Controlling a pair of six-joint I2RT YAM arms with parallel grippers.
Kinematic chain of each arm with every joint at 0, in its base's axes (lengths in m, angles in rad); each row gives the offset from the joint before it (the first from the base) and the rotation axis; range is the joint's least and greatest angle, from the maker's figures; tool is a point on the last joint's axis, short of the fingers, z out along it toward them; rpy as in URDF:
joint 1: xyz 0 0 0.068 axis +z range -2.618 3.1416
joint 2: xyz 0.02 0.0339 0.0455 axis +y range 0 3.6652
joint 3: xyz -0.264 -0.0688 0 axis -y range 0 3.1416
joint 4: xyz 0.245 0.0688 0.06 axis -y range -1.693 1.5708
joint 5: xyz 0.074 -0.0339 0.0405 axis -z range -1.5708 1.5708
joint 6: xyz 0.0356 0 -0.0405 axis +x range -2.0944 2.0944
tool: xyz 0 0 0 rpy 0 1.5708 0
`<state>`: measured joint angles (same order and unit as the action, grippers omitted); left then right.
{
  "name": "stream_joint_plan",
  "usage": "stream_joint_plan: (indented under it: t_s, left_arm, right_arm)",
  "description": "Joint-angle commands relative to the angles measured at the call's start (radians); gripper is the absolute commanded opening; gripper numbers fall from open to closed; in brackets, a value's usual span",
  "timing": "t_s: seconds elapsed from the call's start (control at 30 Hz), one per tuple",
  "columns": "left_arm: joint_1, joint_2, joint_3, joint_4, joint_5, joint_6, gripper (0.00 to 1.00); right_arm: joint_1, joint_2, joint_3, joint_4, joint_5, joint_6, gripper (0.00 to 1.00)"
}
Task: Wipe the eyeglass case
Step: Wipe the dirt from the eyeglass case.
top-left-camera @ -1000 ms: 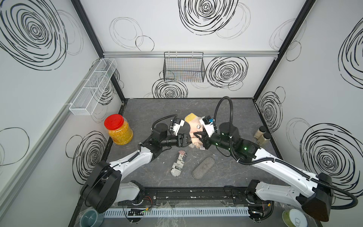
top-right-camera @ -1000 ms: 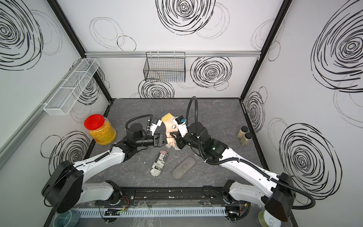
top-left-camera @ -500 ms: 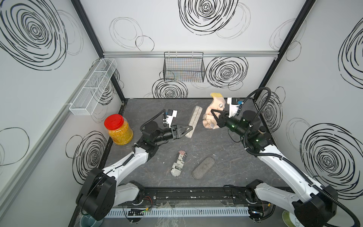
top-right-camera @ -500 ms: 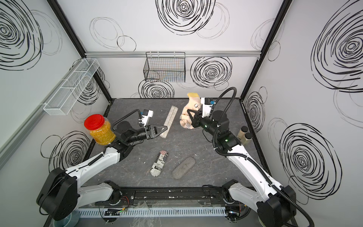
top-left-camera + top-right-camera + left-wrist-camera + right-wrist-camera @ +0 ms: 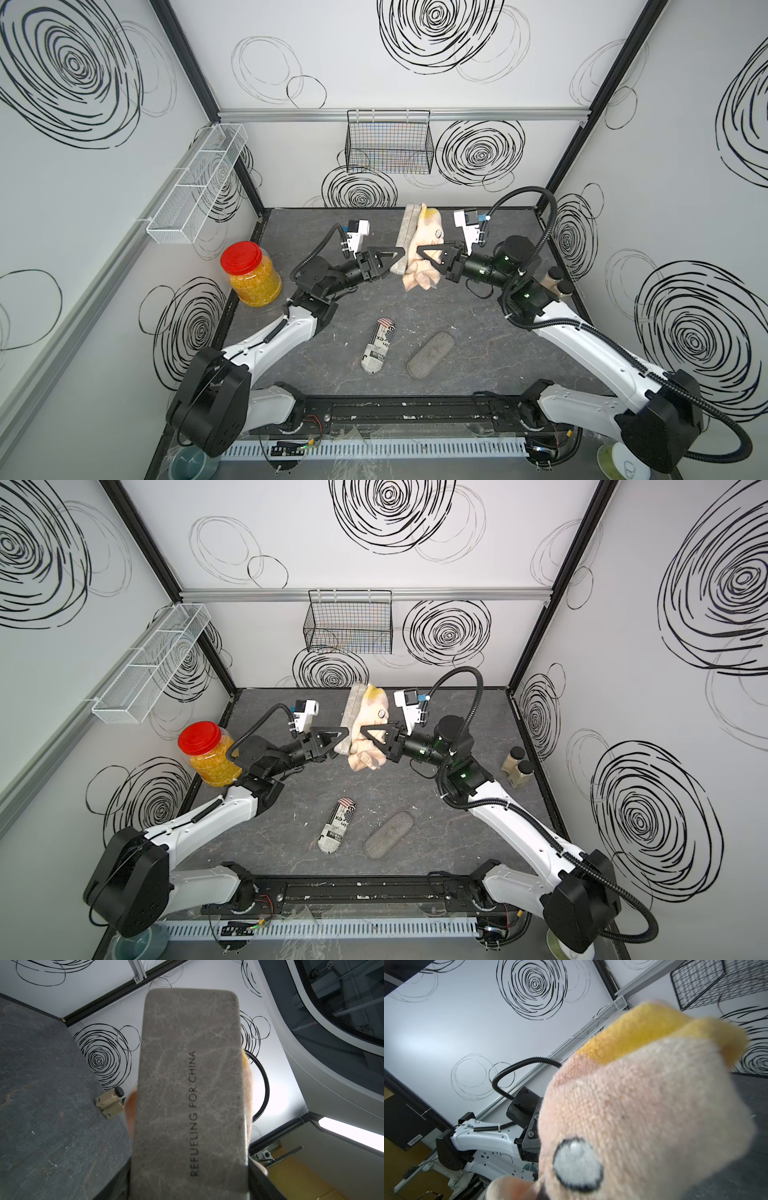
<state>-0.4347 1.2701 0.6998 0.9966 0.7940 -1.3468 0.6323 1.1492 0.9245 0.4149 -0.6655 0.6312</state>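
I'm seeing the left hand (image 5: pixel 390 262) clamping the lower end of the eyeglass case (image 5: pixel 405 226), w/ the jaws pinching it at both edges. The case is hanging clear of the bench (image 5: pixel 478 316), just above ctr of frame in both top views, standing on end and tilting a bit. In the left wrist view its grey marbled face (image 5: pixel 187 1095) is filling the ctr of the frame, w/ the print "REFUELING FOR CHINA" running along its length.

The right hand (image 5: pixel 426 257) is closing tight on a peach cloth (image 5: pixel 426 232) w/ a yellow edge, and the cloth is bunching around the fingers. The cloth is lying against the right side of the case, upper ctr of frame. From the left wrist cam it's peeking out behind both long edges of the case. From the right wrist cam the cloth (image 5: pixel 643 1115) is blocking most of the frame, so I'm not seeing the case there.

On the bench, lower ctr of frame, a newsprint-pattern case (image 5: pixel 379 351) and a grey felt case (image 5: pixel 430 354) are lying side by side, apart. A red-lid jar (image 5: pixel 249 274) is sitting at the left edge, and two small bottles (image 5: pixel 557 280) are standing at the right edge.
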Motion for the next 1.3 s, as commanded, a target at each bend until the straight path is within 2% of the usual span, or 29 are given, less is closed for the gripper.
stream_joint_plan:
  t_s: [0.0,0.17,0.33,0.43,0.57,0.77,0.9,1.0,1.17,1.27]
  left_arm:
    - [-0.001,-0.031,0.029,0.058,-0.001,0.028,0.57]
    - [-0.041,-0.029,0.027,0.032,0.033,0.085,0.57]
    - [-0.075,-0.029,0.030,0.013,0.042,0.107,0.57]
    - [-0.075,-0.043,0.027,-0.019,0.032,0.135,0.57]
    - [-0.074,-0.045,0.032,-0.021,0.019,0.153,0.57]
    - [-0.068,-0.026,0.035,-0.011,0.025,0.165,0.57]
    - [-0.068,-0.025,0.029,-0.029,0.027,0.181,0.57]
    - [-0.073,-0.035,0.024,-0.039,0.031,0.192,0.57]
    - [-0.086,-0.031,0.013,-0.080,0.024,0.231,0.57]
    - [-0.091,-0.038,0.011,-0.086,0.030,0.245,0.56]
  right_arm:
    - [0.018,-0.005,-0.006,-0.019,0.002,-0.045,0.11]
    - [-0.065,0.008,0.023,0.004,0.114,-0.030,0.11]
    - [-0.173,0.079,0.061,0.118,0.090,0.066,0.11]
    - [-0.165,0.090,0.080,0.096,0.060,0.070,0.11]
    - [-0.103,0.076,0.039,0.044,0.023,0.048,0.11]
    - [0.007,-0.014,-0.087,0.046,0.123,0.018,0.11]
    - [0.006,-0.058,-0.090,0.048,0.171,-0.008,0.11]
    - [-0.025,-0.055,-0.022,-0.030,0.233,-0.045,0.11]
    - [-0.132,-0.001,0.038,-0.010,0.194,0.009,0.11]
    - [-0.145,0.024,0.047,-0.015,0.170,0.023,0.11]
